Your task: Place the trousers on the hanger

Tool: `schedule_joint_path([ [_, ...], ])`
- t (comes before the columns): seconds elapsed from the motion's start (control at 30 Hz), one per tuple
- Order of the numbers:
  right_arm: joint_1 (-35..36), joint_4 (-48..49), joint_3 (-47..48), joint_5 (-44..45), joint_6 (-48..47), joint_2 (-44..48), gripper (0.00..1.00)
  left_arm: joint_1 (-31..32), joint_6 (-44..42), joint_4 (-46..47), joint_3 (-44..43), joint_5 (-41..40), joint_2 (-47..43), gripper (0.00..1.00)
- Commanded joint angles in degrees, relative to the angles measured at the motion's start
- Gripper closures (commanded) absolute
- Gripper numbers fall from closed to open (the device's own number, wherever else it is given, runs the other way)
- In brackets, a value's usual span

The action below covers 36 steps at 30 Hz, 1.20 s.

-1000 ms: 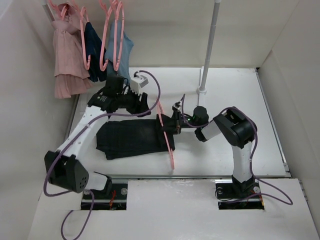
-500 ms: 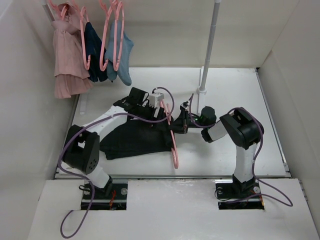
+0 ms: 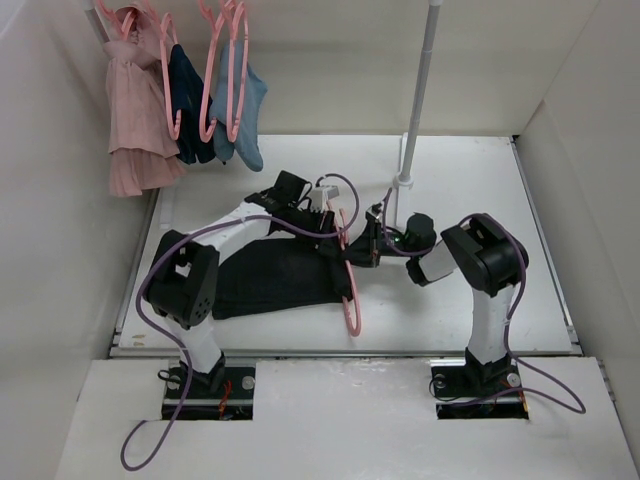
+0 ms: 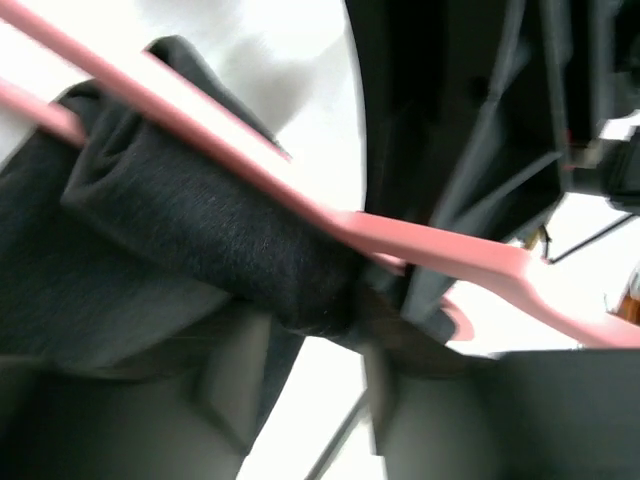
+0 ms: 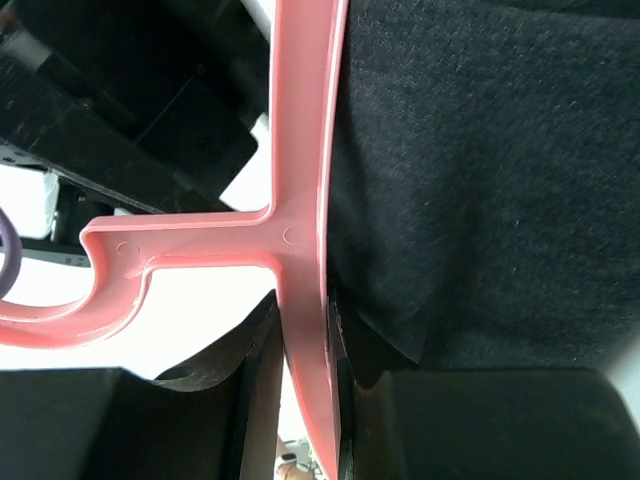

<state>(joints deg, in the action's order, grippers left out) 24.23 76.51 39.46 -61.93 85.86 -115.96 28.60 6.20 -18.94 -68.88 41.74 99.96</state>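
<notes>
The black trousers lie flat on the white table, with their right end bunched at the pink hanger. The hanger stands roughly on edge across that end. My right gripper is shut on the hanger's bar just below the hook; in the right wrist view the fingers pinch the pink bar, with the trousers beside it. My left gripper is at the hanger's upper part. In the left wrist view it holds a rolled fold of the trousers under the hanger bar.
At the back left a rail holds pink hangers with a pink garment, a navy garment and a light-blue garment. A white pole stands on a base behind the grippers. White walls close in on both sides.
My left gripper has moved down and a little right, from above the trousers to the hanger. The right gripper and hanger shifted slightly right.
</notes>
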Motion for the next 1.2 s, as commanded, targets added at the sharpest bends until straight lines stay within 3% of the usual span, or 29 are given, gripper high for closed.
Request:
schedule_joint_path([
  [0.0,1.6,27.6,0.0,-1.3,1.1,-1.1,1.0,1.3,-0.3,3.8,-2.0,-5.9,4.2,0.71],
  [0.03,1.6,27.6,0.0,-1.3,1.1,-1.1,1.0,1.3,-0.8,3.8,-2.0,-5.9,4.2,0.79],
  [0.07,1.6,27.6,0.0,-1.3,1.1,-1.1,1.0,1.3,-0.8,3.8,-1.3,-5.9,4.2,1.0],
  [0.37,-0.2,27.6,-2.3,-2.0,1.1,1.4,1.0,0.0,-3.9,3.2,2.2,-7.6,0.2,1.0],
  [0.6,-3.3,24.7,-7.0,-0.7,0.5,1.4,1.0,-1.9,-12.1,-5.2,3.9,-9.0,-4.4,1.0],
  [0.73,-3.3,23.5,-8.1,0.9,-0.1,0.8,1.0,-1.9,-14.5,-8.5,3.0,-3.8,-7.5,1.0],
  [0.8,-2.8,20.8,-8.7,1.6,-1.7,1.9,1.0,-1.9,-16.4,-12.7,-2.0,-1.0,-8.7,1.0],
  [1.0,-2.8,-7.0,-9.4,8.0,-16.9,11.4,1.0,-1.9,-22.0,-22.4,-17.7,1.5,-15.8,1.0],
  [1.17,1.5,-38.3,0.7,16.6,-31.8,19.4,1.0,0.7,-19.9,-23.2,-22.7,1.0,-21.0,1.0],
])
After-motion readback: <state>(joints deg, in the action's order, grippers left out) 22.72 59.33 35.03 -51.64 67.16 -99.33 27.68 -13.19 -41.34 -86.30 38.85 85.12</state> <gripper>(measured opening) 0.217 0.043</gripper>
